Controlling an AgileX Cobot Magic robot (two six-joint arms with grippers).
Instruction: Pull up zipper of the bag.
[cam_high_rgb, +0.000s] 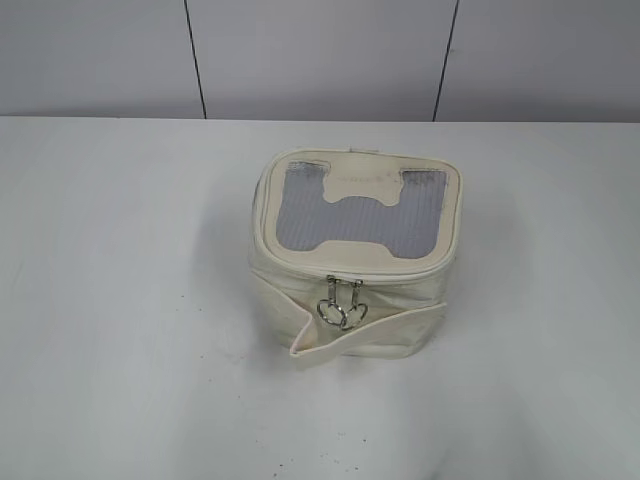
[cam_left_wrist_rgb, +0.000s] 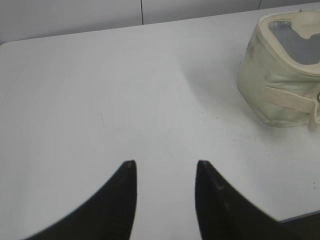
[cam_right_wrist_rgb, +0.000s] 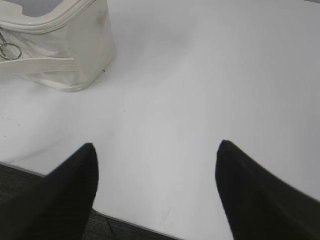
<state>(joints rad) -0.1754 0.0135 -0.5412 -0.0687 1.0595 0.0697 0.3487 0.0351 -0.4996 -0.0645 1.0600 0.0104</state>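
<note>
In the exterior view neither arm appears, and the bag (cam_high_rgb: 355, 260) hides its own far side, so the zipper (cam_high_rgb: 345, 283) can be followed only along the near rim. The left wrist view cuts the bag (cam_left_wrist_rgb: 280, 70) off at the right edge. The right wrist view crops the bag (cam_right_wrist_rgb: 55, 45) at top and left, leaving one ring pull (cam_right_wrist_rgb: 10, 51) visible.

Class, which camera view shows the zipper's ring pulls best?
The exterior view: both ring pulls hang in full sight at the front of the bag. The right wrist view shows one ring at its left edge; the left wrist view shows only a sliver at its right edge.
</note>
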